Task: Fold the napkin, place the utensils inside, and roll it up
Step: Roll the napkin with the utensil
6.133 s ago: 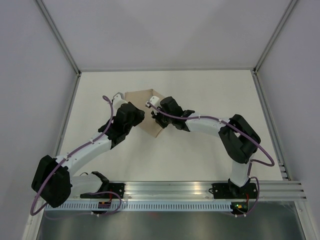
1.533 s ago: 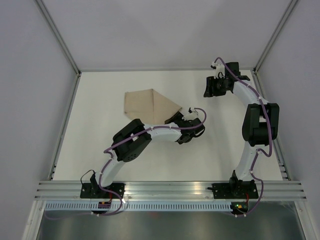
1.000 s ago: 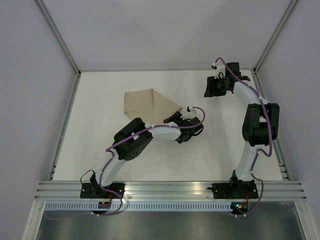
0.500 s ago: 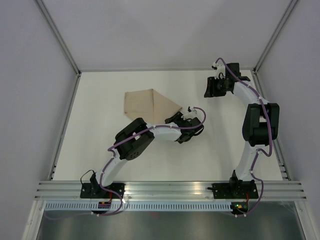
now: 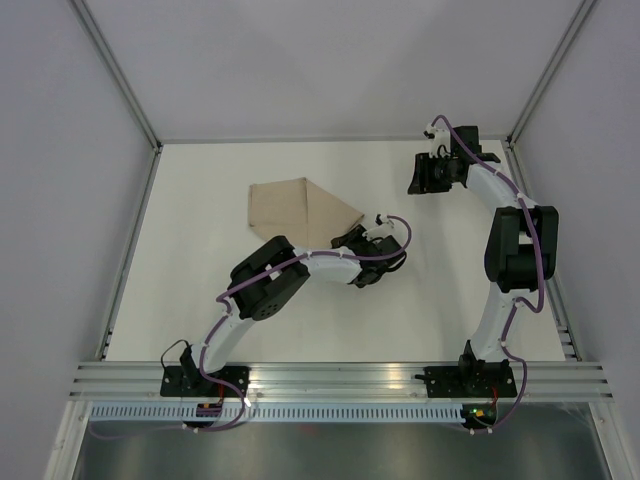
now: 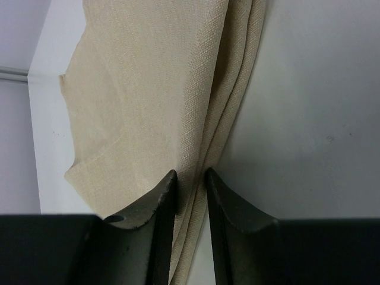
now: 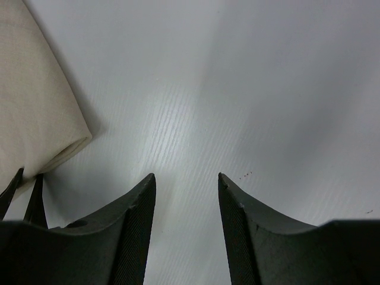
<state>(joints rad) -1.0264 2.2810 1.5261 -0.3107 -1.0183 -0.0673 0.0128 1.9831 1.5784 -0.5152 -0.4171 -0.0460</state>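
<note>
The left gripper (image 6: 189,173) sits mid-table, its jaws narrowly apart and astride the layered right corner of the folded, plain tan cloth napkin (image 5: 290,208). The napkin lies flat, far and left of centre. At far right, the right gripper (image 7: 186,176) hangs released and empty over the white table (image 5: 200,300).
</note>
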